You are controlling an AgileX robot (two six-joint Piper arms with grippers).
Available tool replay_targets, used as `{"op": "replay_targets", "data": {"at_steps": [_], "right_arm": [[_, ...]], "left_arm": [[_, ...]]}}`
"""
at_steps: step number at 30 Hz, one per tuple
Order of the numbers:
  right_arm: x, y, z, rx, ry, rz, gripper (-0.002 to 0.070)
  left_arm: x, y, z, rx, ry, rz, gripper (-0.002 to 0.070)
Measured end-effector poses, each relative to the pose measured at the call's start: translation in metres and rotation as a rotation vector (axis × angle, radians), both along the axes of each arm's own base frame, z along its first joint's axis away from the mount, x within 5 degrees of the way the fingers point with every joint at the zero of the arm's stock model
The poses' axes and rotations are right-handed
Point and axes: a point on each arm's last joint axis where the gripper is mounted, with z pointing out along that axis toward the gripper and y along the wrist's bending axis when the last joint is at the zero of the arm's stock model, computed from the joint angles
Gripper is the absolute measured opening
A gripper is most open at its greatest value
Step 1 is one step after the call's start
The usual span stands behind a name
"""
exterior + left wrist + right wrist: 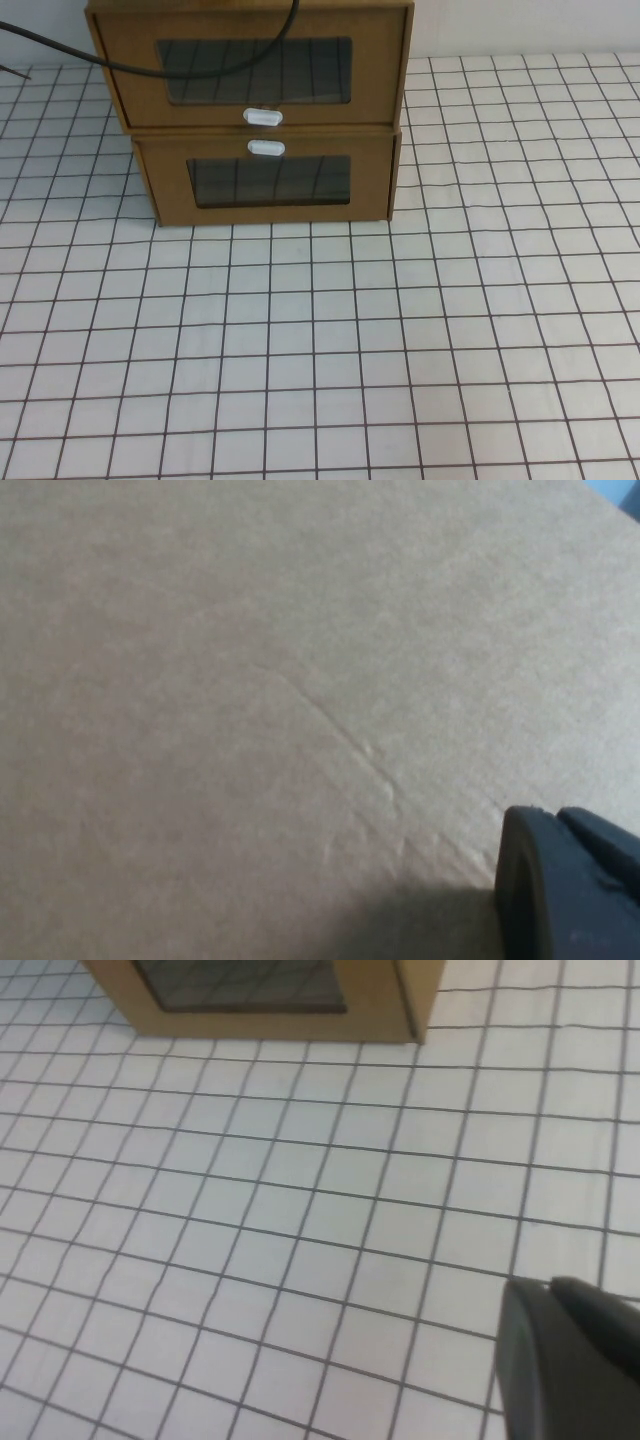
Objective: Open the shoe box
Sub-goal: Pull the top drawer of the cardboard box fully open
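A black cable is seen at the far left of the high view, curving across the front of the upper shoe box. 2 brown cardboard boxes are stacked at the left-centre back of the table. The upper shoe box sits on the lower shoe box, its front slightly wider. Each front is fitted with 1 dark window and 1 white handle. The upper handle is placed at the bottom edge of its front and the lower handle at the top edge of its own, so the 2 are just apart. Both fronts are seen shut. The rest of the white gridded table is seen in front of the boxes and on both sides of them.

The left gripper is shown only in its wrist view, held very close to a plain cardboard surface. Which box that is cannot be told, contact cannot be told, and how far the gripper is open cannot be told.

The right gripper is shown only in its wrist view, held above the gridded table and well apart from the lower shoe box's front corner. It is fully closed, and nothing is seen gripped.
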Motion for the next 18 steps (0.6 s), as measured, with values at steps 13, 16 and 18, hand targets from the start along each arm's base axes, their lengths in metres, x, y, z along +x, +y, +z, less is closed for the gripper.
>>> {"op": "replay_targets", "data": {"at_steps": [13, 16, 18], "right_arm": [[0.082, 0.089, 0.026, -0.121, 0.032, 0.349, -0.0013], [0.095, 0.131, 0.02, -0.222, 0.056, 0.442, -0.0013], [0.1, 0.16, 0.014, -0.316, 0.048, 0.493, -0.0013]], "left_arm": [[0.0, 0.0, 0.0, -0.001, 0.001, -0.001, -0.0004], [0.0, 0.0, 0.0, -0.001, 0.001, -0.001, -0.0004], [0.0, 0.0, 0.0, -0.001, 0.001, -0.001, -0.0004]]}}
